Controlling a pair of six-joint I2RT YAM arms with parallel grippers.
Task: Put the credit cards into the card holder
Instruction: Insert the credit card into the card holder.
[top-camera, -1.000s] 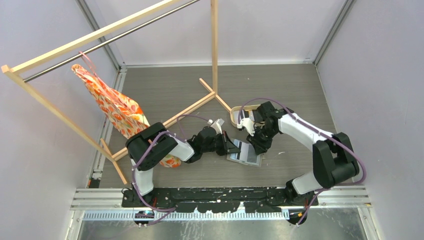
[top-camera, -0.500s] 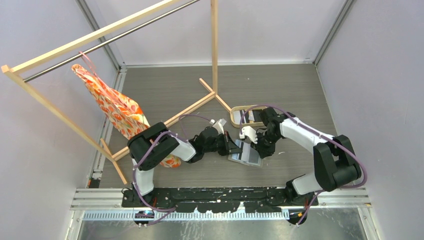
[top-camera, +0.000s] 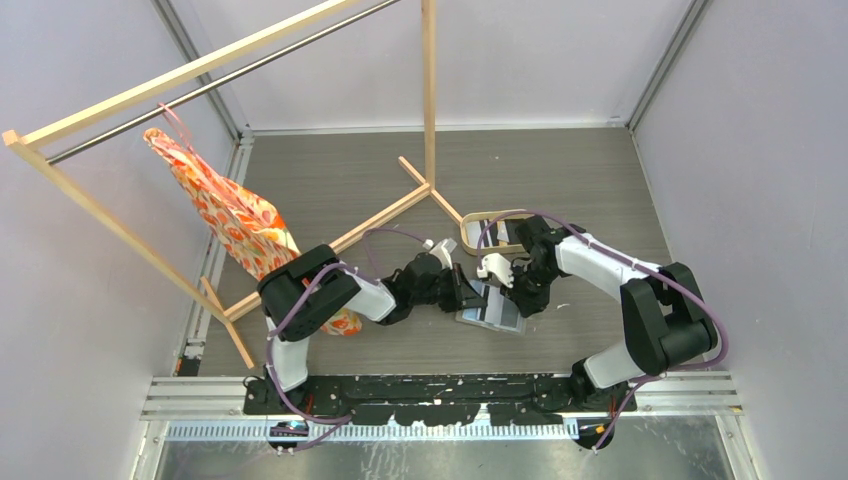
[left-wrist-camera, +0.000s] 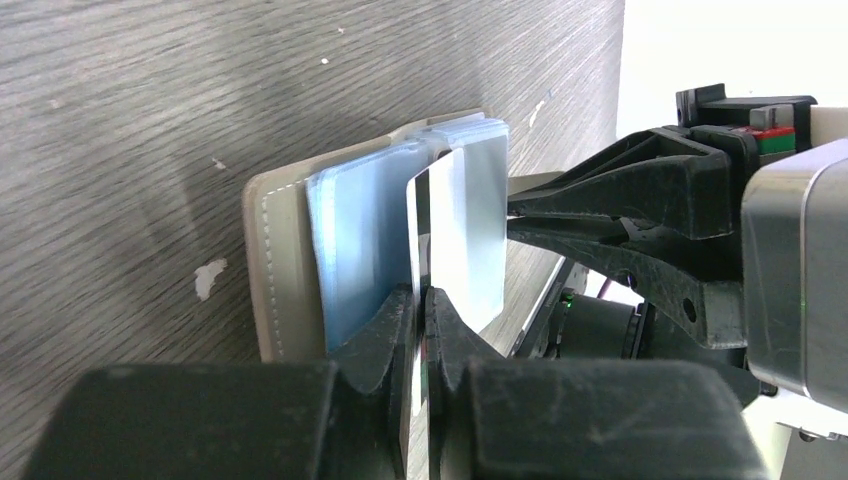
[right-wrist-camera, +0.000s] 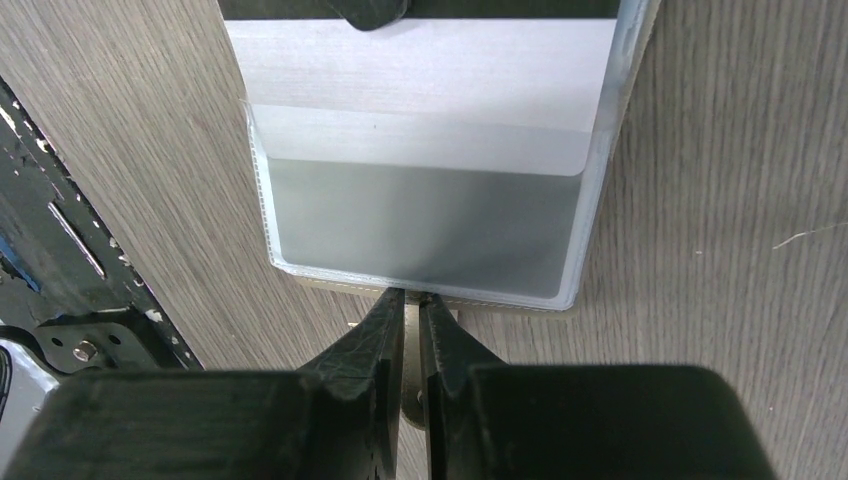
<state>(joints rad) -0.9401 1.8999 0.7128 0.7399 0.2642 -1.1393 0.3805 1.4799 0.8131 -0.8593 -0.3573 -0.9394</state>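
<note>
Left gripper (left-wrist-camera: 420, 300) is clamped tight on a white credit card (left-wrist-camera: 468, 240), pinching its trailing edge, with the leading part already inside the clear sleeve (right-wrist-camera: 420, 215). Opposite, the right gripper (right-wrist-camera: 405, 305) nips the rim of the card holder (left-wrist-camera: 285, 260), jaws all but closed on it. That braces the holder flat on the table (left-wrist-camera: 120, 120) between the two arms.

To do this well, I'd say push straight along the pocket with the card level and no twist, while the right side holds firm so the holder can't skate.

The card goes in broadside: long axis across the pocket mouth, leading long edge pointing at the right gripper.
</note>
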